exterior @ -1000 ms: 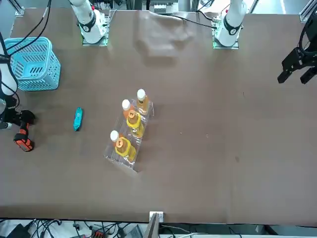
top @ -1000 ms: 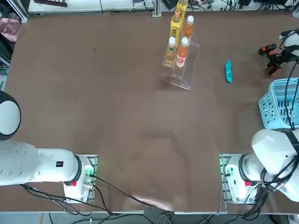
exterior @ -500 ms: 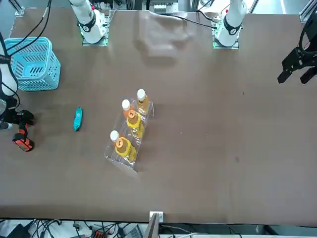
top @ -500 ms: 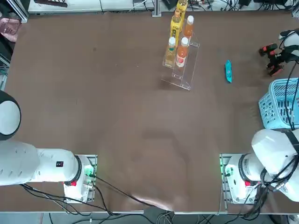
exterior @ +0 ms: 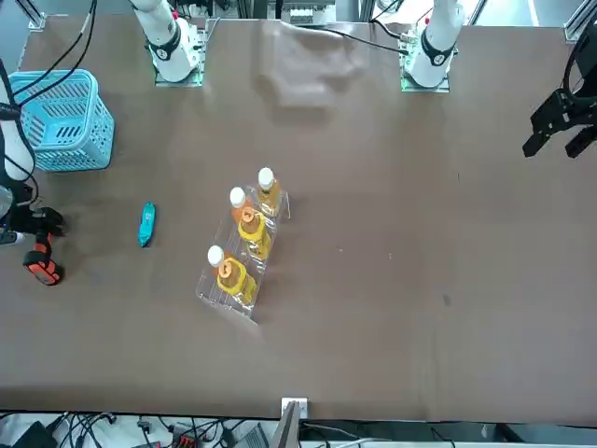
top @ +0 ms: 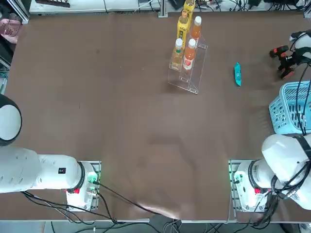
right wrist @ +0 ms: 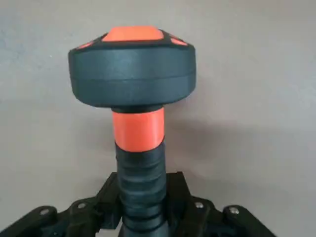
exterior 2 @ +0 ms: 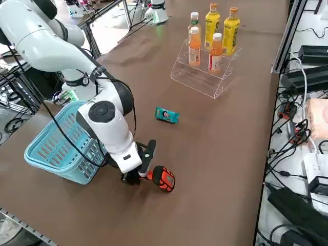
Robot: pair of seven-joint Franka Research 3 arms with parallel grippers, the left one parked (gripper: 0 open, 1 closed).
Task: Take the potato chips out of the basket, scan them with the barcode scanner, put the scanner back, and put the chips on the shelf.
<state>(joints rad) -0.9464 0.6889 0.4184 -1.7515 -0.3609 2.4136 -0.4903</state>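
One scanner point(exterior 2: 163, 179) sits clenched in the right tool point(exterior 2: 139, 169) on the worktop point(exterior 2: 215, 154), basket point(exterior 2: 56, 148) at nine o'clock, chips point(exterior 2: 167, 115) at twelve

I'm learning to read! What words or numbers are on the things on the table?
None can be read.
Bottles on the shelf: labels too small.
Chips: print too blurred.
Scanner, held in the right gripper: no writing shows.
Basket: no writing shows.
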